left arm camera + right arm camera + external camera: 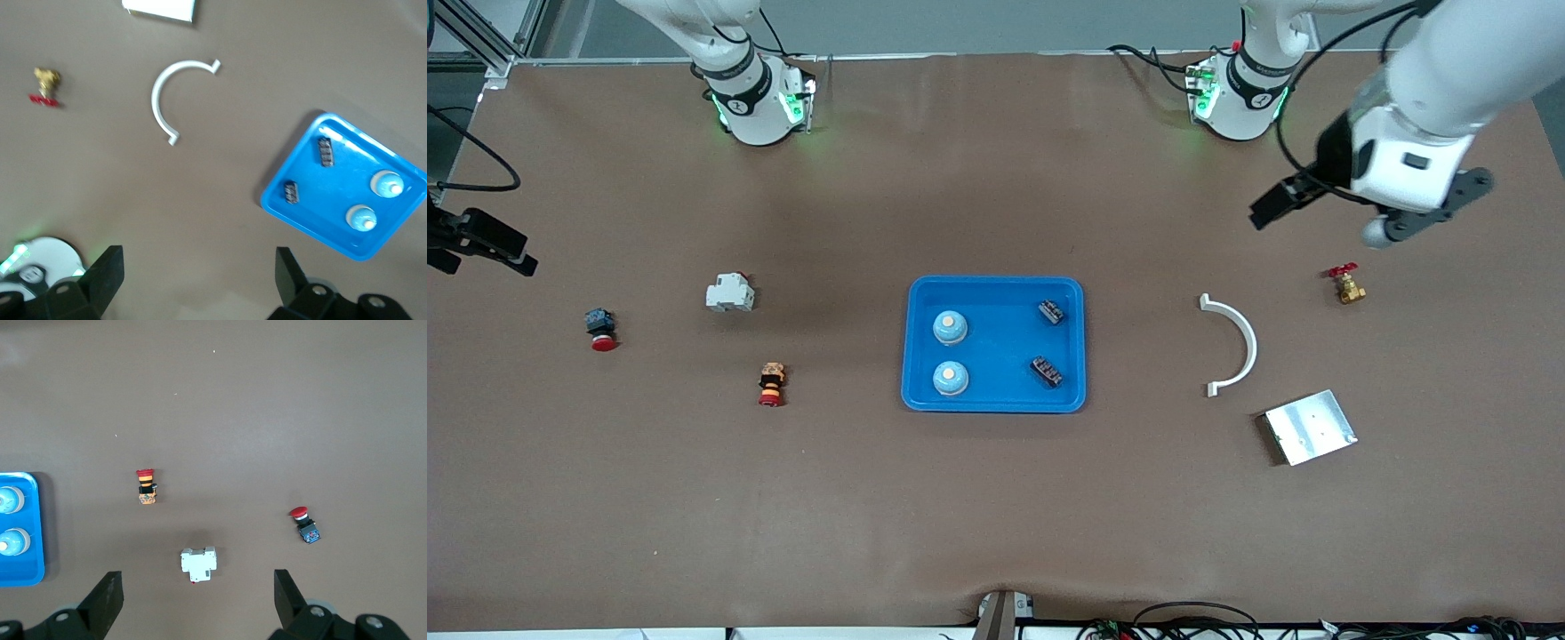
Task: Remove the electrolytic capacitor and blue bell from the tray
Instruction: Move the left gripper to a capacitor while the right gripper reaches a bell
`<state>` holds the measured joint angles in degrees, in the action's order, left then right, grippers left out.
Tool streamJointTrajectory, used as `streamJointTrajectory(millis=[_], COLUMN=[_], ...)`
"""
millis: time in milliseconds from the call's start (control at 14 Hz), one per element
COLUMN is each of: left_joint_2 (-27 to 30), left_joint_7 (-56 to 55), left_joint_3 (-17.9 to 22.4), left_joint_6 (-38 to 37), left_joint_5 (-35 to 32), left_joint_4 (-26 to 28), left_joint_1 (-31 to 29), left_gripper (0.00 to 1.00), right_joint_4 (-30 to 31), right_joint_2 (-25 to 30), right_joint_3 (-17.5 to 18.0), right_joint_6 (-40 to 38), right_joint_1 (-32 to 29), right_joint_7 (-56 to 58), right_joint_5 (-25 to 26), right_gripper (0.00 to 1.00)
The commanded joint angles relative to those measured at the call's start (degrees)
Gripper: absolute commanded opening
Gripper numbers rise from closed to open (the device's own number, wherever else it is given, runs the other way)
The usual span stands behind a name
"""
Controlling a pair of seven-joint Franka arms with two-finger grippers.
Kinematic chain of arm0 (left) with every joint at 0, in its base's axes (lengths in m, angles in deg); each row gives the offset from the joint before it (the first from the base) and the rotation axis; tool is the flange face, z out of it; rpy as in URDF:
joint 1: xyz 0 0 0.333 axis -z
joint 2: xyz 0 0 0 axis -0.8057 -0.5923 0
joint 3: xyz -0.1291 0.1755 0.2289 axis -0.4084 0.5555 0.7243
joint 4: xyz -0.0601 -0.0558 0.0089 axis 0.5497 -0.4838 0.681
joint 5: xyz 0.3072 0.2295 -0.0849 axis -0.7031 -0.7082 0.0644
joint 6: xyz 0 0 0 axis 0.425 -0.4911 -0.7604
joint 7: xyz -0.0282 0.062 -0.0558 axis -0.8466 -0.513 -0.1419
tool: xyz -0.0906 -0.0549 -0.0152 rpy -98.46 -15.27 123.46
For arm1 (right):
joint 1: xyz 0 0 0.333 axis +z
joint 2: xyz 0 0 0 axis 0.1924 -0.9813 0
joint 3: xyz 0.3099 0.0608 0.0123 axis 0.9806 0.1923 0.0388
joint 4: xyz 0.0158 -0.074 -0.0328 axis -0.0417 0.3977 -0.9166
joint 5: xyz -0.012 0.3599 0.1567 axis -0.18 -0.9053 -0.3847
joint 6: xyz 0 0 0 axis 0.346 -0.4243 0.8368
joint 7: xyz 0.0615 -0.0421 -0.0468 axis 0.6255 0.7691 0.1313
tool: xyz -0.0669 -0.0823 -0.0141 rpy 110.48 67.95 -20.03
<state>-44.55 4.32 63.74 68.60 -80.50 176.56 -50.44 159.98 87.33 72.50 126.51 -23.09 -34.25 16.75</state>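
Observation:
A blue tray sits mid-table. In it lie two blue dome bells toward the right arm's end and two small black capacitors toward the left arm's end. The left wrist view shows the same tray, bells and capacitors. My left gripper hangs open and empty over bare table between the tray and its base. My right gripper is open and empty over bare table at the right arm's end. Its view catches the tray's edge and both bells.
Toward the left arm's end lie a white curved piece, a metal plate and a brass valve with a red handle. Toward the right arm's end are a white breaker, a red push button and an orange-red button.

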Motion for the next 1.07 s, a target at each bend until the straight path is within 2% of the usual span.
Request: streamJointTrajectory(millis=[0,285,570,713,998], left_joint_2=[-3.6,-11.5,-18.3,-21.6,-25.9], left_joint_7=[-8.1,-18.6,-20.4,-20.4,-22.3], left_joint_3=[-4.9,-9.4,-9.4,-9.4,-9.2], left_joint_6=[4.0,14.6,22.7,24.4,27.5], left_joint_5=[1.3,2.0,1.4,1.5,0.9], left_joint_4=[-0.4,-0.4,-0.4,-0.4,-0.4], left_joint_1=[0.0,0.2,3.1,3.3,5.0], left_gripper=[1.00,1.00,1.00,1.00,1.00], right_joint_4=[2.2,6.9,15.9,20.2,22.7], right_joint_2=[0.7,0.7,0.7,0.7,-1.1], right_joint_3=[0.0,0.0,0.3,0.3,0.3], right_joint_6=[0.5,3.1,13.4,18.1,21.6], right_joint_1=[-0.1,0.3,1.9,4.1,8.6], right_joint_7=[-2.4,-8.5,-9.7,-12.7,-22.7], right_joint_5=[0.1,0.1,0.1,0.1,0.1], right_gripper=[1.00,1.00,1.00,1.00,1.00])
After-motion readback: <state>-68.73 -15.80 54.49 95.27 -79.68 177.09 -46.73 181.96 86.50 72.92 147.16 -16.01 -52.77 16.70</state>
